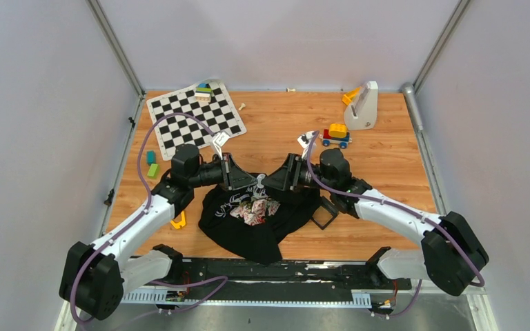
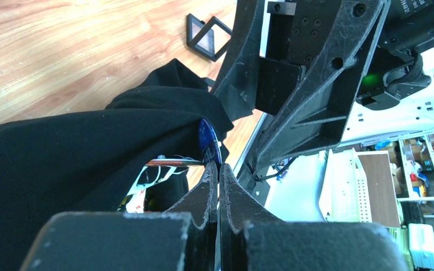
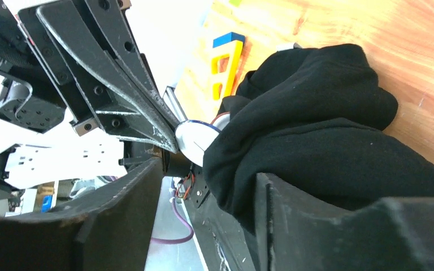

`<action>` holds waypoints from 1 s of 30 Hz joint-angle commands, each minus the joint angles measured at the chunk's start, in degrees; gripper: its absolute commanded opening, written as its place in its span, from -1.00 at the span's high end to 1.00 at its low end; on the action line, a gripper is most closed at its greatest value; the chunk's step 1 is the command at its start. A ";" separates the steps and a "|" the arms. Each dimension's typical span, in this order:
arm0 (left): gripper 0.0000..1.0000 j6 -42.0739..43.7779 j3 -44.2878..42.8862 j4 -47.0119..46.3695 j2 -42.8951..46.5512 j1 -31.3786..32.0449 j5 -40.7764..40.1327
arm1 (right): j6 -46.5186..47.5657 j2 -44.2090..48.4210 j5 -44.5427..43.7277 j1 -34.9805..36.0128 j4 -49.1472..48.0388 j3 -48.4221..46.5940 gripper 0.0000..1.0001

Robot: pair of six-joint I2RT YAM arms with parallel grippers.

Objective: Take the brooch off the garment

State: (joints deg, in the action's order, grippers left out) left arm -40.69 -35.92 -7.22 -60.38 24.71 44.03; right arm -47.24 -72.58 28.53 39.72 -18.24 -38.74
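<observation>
Jaws of the left gripper (image 2: 217, 169) are pressed together on the lower rim of the one small round blue brooch (image 2: 208, 138) with a dark rim. It sits at frame centre in the left wrist view, against a raised fold of the single black cloth garment (image 2: 62, 152). There the brooch shows edge-on as a narrow ellipse, its long axis nearly vertical and leaning to the upper left, its blue face turned left. From the right wrist view its pale side (image 3: 195, 138) faces the camera at centre left. The right gripper (image 3: 206, 172) has its jaws apart, with bunched cloth between them. Two overlapping black square frames lie on the wooden counter (image 1: 386, 158) just right of the garment.
</observation>
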 commanded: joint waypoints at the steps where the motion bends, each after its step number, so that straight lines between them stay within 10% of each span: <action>1: 1.00 -2.60 1.10 -6.98 1.91 0.08 1.80 | -5.87 2.12 -3.59 -0.40 -6.54 1.09 -0.30; 7: 1.00 -3.70 2.16 -8.79 2.81 -0.01 1.81 | -11.40 2.24 -4.21 -2.86 -8.24 3.63 -0.60; 30: 1.00 -6.80 6.59 -16.72 3.01 -0.01 2.05 | -26.38 -12.02 9.28 -3.65 -37.72 8.17 0.35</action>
State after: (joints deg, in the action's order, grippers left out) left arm -47.46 -28.97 -19.68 -58.72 24.67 44.95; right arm -71.46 -85.01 35.44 35.81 -47.97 -30.76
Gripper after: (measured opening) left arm 0.006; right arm 0.363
